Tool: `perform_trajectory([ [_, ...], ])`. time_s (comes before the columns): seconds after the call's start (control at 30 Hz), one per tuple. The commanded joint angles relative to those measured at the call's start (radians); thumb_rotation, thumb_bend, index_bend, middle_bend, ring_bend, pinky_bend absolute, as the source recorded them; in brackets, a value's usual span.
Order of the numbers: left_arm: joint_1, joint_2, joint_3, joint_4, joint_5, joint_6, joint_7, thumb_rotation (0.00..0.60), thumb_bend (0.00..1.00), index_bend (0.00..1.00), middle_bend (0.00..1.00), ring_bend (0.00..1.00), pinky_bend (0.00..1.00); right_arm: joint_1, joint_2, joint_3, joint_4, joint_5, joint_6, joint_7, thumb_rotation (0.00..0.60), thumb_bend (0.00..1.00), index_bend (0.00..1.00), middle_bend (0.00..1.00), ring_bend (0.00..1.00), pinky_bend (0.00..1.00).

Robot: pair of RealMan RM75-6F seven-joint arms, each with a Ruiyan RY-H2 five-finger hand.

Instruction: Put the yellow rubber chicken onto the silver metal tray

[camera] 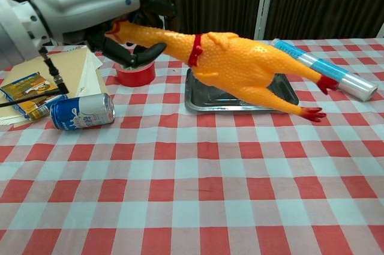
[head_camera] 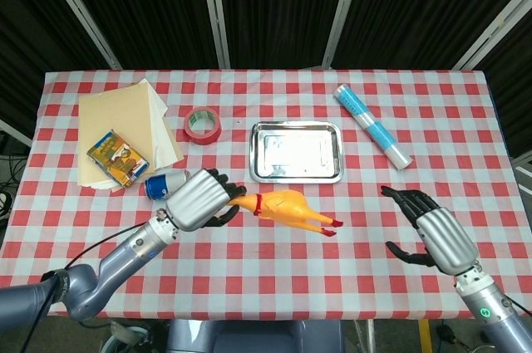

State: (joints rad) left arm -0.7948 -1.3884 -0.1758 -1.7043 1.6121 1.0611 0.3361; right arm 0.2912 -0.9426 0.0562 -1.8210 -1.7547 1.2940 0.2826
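Nearest the front edge of the table, toward its right corner, the right hand hangs with its fingers spread and nothing in them, touching no object. Further left, the left hand is clenched around the head and neck of the yellow rubber chicken, which is lifted clear of the checked cloth; in the chest view the body juts out to the right from the fist, legs drooping toward the far end. That sag suggests a light, soft, bendy toy: it should flex rather than break, and the thin neck is a fair place to grip, though the long body will likely swing and could overhang the rim on release. The chicken sits in the air just in front of the silver metal tray, which lies bare around mid-table. A blue can lies on its side beside the left hand, with a red tape roll beyond and a stack of tan paper toward the far left corner.
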Motion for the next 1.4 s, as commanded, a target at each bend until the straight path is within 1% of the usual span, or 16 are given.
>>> perform_trajectory([
  [0.03, -0.055, 0.021, -0.050, -0.054, -0.073, -0.069, 0.059, 0.600, 0.90, 0.62, 0.71, 0.63, 0.69, 0.087, 0.033, 0.005, -0.063, 0.025, -0.123, 0.069, 0.600, 0.26, 0.03, 0.17, 0.18, 0.17],
  [0.33, -0.120, 0.015, -0.086, -0.093, -0.181, -0.147, 0.154, 0.600, 0.90, 0.62, 0.71, 0.63, 0.69, 0.188, 0.023, 0.020, -0.066, 0.086, -0.258, 0.144, 0.600, 0.25, 0.03, 0.17, 0.18, 0.17],
  [0.67, -0.160, 0.000, -0.095, -0.097, -0.257, -0.172, 0.218, 0.600, 0.90, 0.61, 0.71, 0.63, 0.69, 0.245, 0.031, 0.032, -0.078, 0.138, -0.333, 0.206, 0.600, 0.25, 0.00, 0.14, 0.15, 0.17],
  [0.9, -0.199, -0.025, -0.107, -0.100, -0.334, -0.175, 0.295, 0.600, 0.89, 0.61, 0.70, 0.63, 0.69, 0.287, 0.022, 0.047, -0.090, 0.202, -0.395, 0.170, 0.600, 0.25, 0.00, 0.14, 0.14, 0.17],
  [1.13, -0.235, -0.053, -0.111, -0.106, -0.404, -0.166, 0.361, 0.600, 0.89, 0.61, 0.70, 0.63, 0.69, 0.333, -0.018, 0.068, -0.077, 0.285, -0.456, 0.112, 0.600, 0.25, 0.00, 0.14, 0.15, 0.17],
  [1.4, -0.283, -0.102, -0.108, -0.098, -0.473, -0.141, 0.442, 0.600, 0.88, 0.61, 0.70, 0.63, 0.69, 0.362, -0.060, 0.096, -0.052, 0.377, -0.479, 0.075, 0.600, 0.25, 0.01, 0.14, 0.15, 0.17],
])
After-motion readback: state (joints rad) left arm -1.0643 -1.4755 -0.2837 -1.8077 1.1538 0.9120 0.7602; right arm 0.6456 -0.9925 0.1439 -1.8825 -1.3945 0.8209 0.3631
